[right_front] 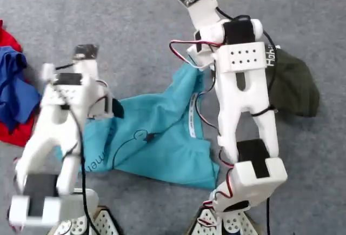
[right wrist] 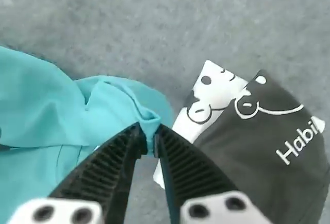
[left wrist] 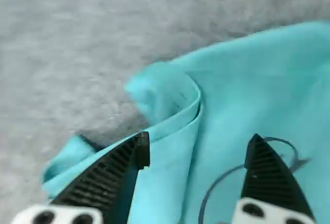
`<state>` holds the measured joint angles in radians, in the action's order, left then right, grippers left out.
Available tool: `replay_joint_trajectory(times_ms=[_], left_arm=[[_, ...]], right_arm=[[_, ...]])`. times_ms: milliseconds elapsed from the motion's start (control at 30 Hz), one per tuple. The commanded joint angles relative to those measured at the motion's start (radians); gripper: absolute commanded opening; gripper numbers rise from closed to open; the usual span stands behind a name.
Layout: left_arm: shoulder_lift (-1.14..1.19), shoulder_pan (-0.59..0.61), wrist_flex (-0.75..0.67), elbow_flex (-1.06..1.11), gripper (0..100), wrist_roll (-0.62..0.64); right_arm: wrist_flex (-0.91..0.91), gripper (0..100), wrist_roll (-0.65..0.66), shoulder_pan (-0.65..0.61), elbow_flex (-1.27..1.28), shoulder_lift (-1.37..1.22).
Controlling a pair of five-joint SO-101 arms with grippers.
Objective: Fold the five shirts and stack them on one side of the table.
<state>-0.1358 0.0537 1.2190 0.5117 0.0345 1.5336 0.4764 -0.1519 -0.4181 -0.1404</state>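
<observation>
A teal shirt (right_front: 157, 138) lies crumpled in the middle of the grey table, partly folded over itself. My right gripper (right wrist: 150, 140) is shut on a raised fold at the shirt's far corner (right_front: 190, 75), holding it well above the table. My left gripper (left wrist: 198, 152) is open and hovers over the teal shirt's (left wrist: 247, 90) left edge, where a curled hem (left wrist: 175, 98) sticks up; its black fingers (left wrist: 135, 151) straddle the cloth without gripping it. In the high view the left gripper (right_front: 114, 108) sits at the shirt's left side.
A dark olive shirt (right_front: 292, 84) with white print (right wrist: 247, 105) lies bunched to the right of the right arm. A red shirt (right_front: 13, 132) and a blue shirt (right_front: 13, 92) are piled at the left table edge. Bare grey felt (right_front: 135, 24) stretches along the back.
</observation>
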Motion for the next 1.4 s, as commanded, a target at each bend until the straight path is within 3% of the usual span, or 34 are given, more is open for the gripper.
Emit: replay_joint_trajectory(times_ms=[0, 100, 267, 500, 767, 1000, 1067, 1233, 1367], left_arm=[[0.166, -0.012, -0.034, -0.056, 31, -0.064], [0.279, 0.022, -0.035, -0.094, 27, -0.109], [0.350, 0.110, -0.028, -0.229, 2, -0.117], [0.295, 0.114, 0.097, -0.410, 3, -0.095], [0.124, 0.148, 0.181, -0.653, 3, 0.160], [0.144, 0.248, 0.132, -0.598, 3, 0.198], [0.192, 0.275, 0.126, -0.541, 7, 0.198], [0.327, 0.374, 0.166, -0.504, 33, 0.230], [0.333, 0.441, 0.275, -0.610, 32, 0.216]], right_arm=[[-0.055, 1.5, 0.025, 0.003, 0.035, 0.082], [-0.057, 1.5, 0.029, 0.034, 0.033, 0.090], [-0.058, 1.5, 0.032, 0.075, 0.030, 0.094], [-0.020, 1.5, 0.127, 0.141, 0.039, 0.160], [-0.020, 1.5, 0.216, 0.167, 0.162, 0.331], [0.038, 1.5, 0.404, 0.166, 0.291, 0.432], [0.046, 1.5, 0.416, 0.169, 0.292, 0.432], [0.046, 1.5, 0.419, 0.172, 0.292, 0.432], [0.041, 1.5, 0.419, 0.169, 0.297, 0.432]])
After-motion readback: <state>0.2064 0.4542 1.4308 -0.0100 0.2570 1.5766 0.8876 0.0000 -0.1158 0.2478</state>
